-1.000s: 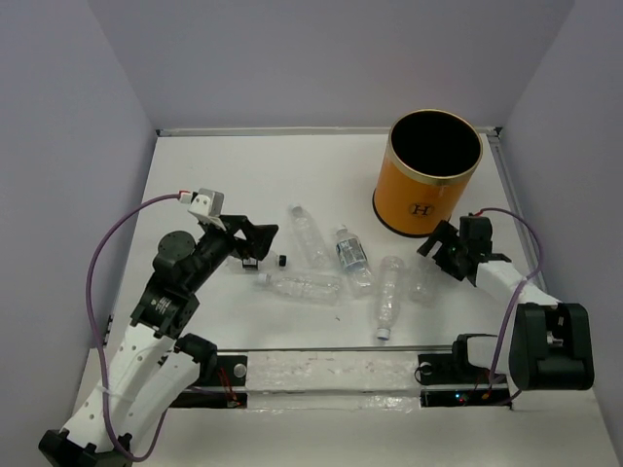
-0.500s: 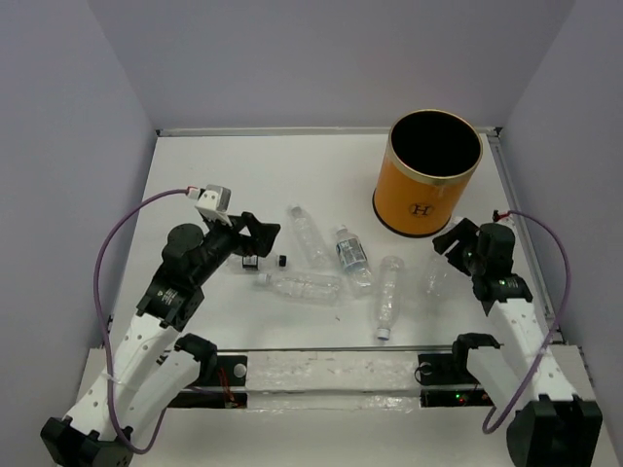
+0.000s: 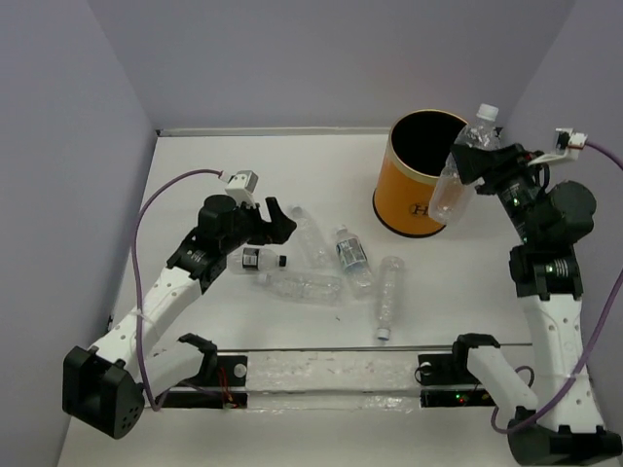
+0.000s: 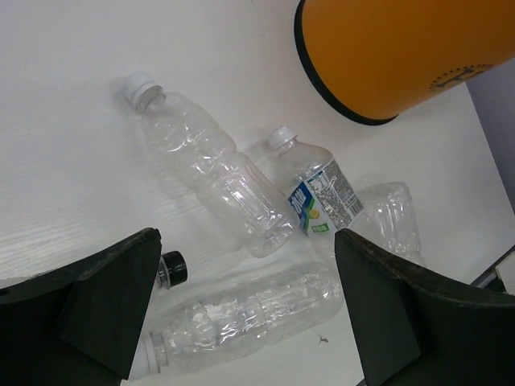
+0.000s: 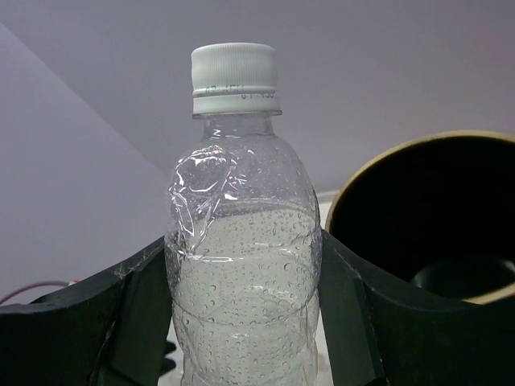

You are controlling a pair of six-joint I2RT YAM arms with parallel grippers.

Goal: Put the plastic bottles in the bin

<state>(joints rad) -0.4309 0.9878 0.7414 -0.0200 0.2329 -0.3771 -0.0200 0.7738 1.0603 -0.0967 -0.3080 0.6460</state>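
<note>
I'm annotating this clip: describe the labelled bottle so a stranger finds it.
Find the orange cylindrical bin on the white table. Among the clear plastic bottles lying left of it, take the white-capped bottle with a blue-and-white label; its white-capped neighbours look bare.

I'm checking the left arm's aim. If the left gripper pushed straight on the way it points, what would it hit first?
Probably the clear white-capped bottle lying slanted ahead of the open left gripper. Depth is unclear, so the crosswise bottle below it could come first.
</note>
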